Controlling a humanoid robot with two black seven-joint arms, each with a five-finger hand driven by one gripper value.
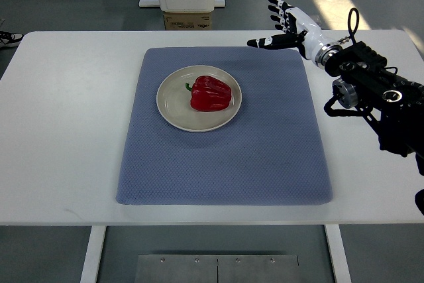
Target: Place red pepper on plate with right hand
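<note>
Now red pepper [211, 93] on plate [173, 105]; right hand [283, 24] well apart, fingers spread, empty.

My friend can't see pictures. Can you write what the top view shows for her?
A red pepper sits on a round plate on a blue mat on a white table. The robot's right hand hovers by the mat's far right corner, fingers spread, holding nothing.

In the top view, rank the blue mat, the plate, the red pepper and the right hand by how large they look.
1. blue mat
2. plate
3. right hand
4. red pepper
</note>
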